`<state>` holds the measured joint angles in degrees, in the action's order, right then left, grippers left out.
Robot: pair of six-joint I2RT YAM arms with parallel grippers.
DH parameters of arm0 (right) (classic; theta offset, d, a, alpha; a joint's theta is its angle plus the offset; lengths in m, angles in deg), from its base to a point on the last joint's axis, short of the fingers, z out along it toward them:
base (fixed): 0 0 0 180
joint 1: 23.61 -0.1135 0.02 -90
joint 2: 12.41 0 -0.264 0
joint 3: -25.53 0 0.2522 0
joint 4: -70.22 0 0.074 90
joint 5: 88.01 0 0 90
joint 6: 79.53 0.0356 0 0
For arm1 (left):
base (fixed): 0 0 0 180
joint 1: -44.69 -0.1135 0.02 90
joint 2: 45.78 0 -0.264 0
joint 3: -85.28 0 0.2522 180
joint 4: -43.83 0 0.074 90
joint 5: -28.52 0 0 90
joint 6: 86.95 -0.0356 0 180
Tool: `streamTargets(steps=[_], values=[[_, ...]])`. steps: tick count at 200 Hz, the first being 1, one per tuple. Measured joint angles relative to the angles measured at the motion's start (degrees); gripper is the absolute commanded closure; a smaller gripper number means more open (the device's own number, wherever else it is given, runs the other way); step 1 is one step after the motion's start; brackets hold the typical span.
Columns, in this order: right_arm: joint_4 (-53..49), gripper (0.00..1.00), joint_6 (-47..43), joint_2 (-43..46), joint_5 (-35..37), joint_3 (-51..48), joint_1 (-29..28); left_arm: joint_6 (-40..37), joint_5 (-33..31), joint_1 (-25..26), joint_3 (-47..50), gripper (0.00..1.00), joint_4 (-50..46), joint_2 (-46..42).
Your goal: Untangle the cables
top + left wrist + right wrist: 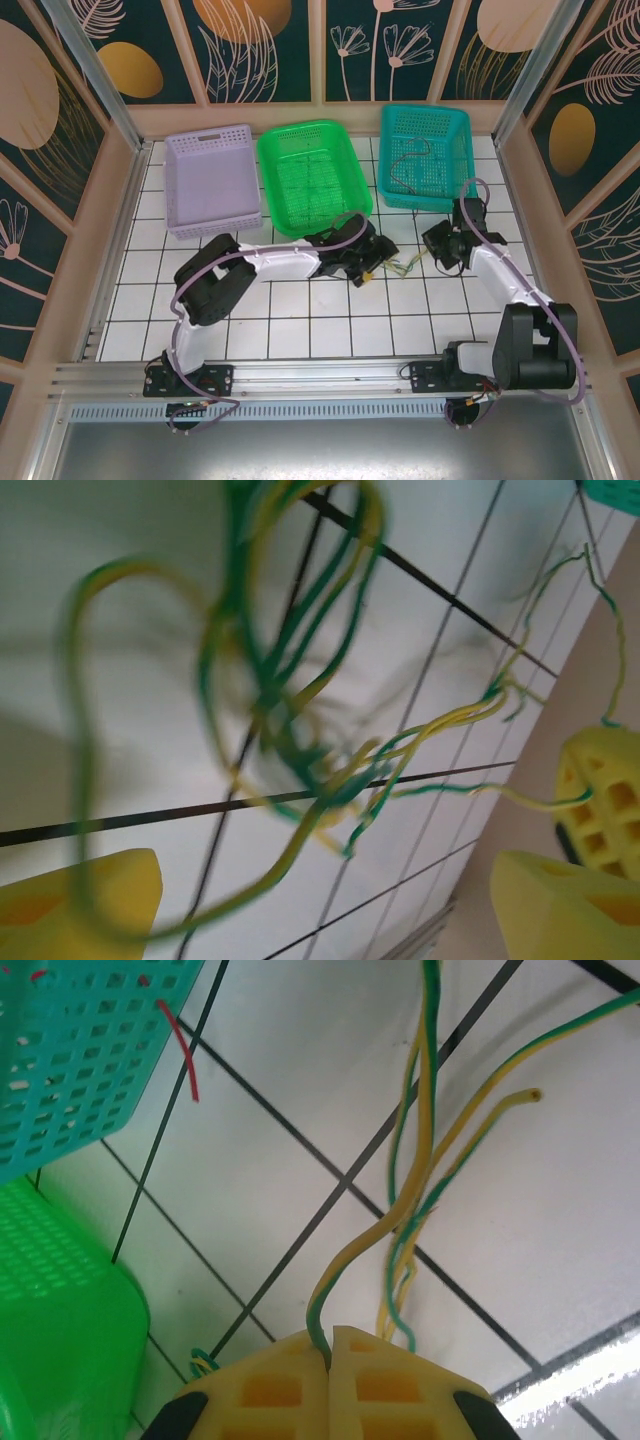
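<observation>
The right gripper (330, 1335) is clamped on 1 green-and-yellow cable (350, 1250), while the left gripper (325, 910) is held with its fingers apart near the tangled cables (300, 745) over the white tiled table (300, 320).

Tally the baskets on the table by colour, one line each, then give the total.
Lavender basket: 1
Green basket: 1
Teal basket: 1
Total: 3
</observation>
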<state>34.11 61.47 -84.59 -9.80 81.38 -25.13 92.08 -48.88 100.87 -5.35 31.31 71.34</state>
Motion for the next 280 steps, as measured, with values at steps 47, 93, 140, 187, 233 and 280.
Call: streamTargets(steps=[47,93,140,187,233,280], values=[[-2.82,1.0,-0.76,5.68,-2.75,-0.7,-2.49,4.59,-2.05,1.22,-4.09,0.54,-4.52,3.26],[-9.22,1.0,-3.02,7.96,-5.29,-0.66,-3.8,8.33,-5.68,1.53,1.05,0.99,-3.89,1.57],[-15.13,1.0,-7.21,8.17,-7.93,1.22,-5.16,13.42,-10.43,1.86,18.36,0.98,0.07,-16.31],[-16.31,1.0,-7.48,8.68,-13.79,4.42,-6.29,17.92,-13.25,1.16,31.26,0.94,4.72,-28.85],[-13.46,1.0,-7.63,7.26,-3.61,7.06,-3.67,19.19,-18.36,-3.02,40.54,0.83,-6.67,-33.35],[-10.47,1.0,-5.42,6.05,1.79,7.26,-9.38,18.6,-19.87,-4.15,42.38,0.91,-9.33,-33.33]])
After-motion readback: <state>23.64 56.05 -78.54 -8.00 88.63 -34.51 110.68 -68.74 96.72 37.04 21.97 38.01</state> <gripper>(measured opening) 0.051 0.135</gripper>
